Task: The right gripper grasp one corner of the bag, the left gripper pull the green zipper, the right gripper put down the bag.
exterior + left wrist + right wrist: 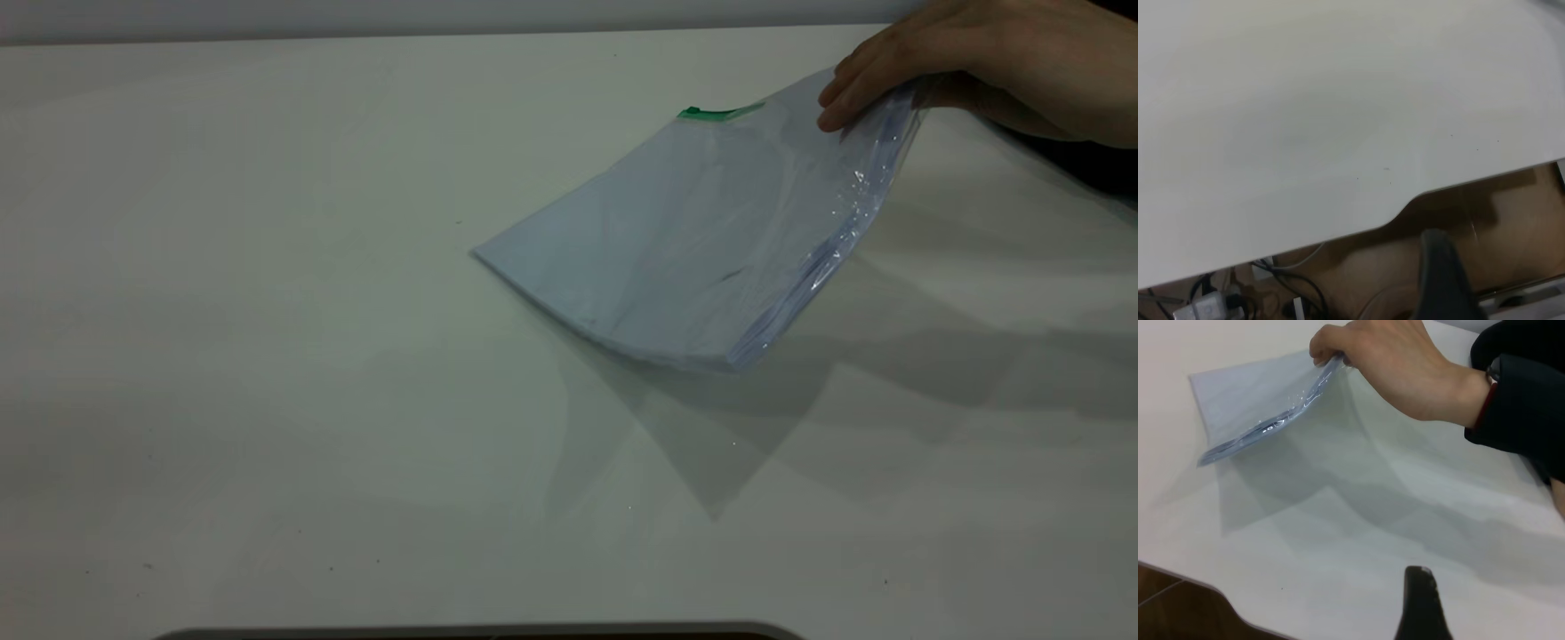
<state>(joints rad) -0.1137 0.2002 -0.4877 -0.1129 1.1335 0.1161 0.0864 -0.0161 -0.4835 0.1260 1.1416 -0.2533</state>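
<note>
The bag [711, 231] is a pale blue-grey clear pouch with white sheets inside. Its near edge hangs above the table and its far right corner is lifted. A bare human hand [960, 62] holds that raised corner; the hand [1398, 367] and the bag [1251, 400] also show in the right wrist view. A short stretch of the green zipper [720, 112] shows along the far edge, ending at a bag corner [681, 116]. The right gripper [1418, 577] shows as one dark pointed tip above bare table, well short of the bag. The left gripper [1436, 239] hangs off the table's front edge.
The white table [267, 356] spreads wide to the left of and in front of the bag. A dark sleeve [1525, 407] reaches in at the right. Below the table's notched front edge [1405, 207] lie cables and a power strip [1211, 307].
</note>
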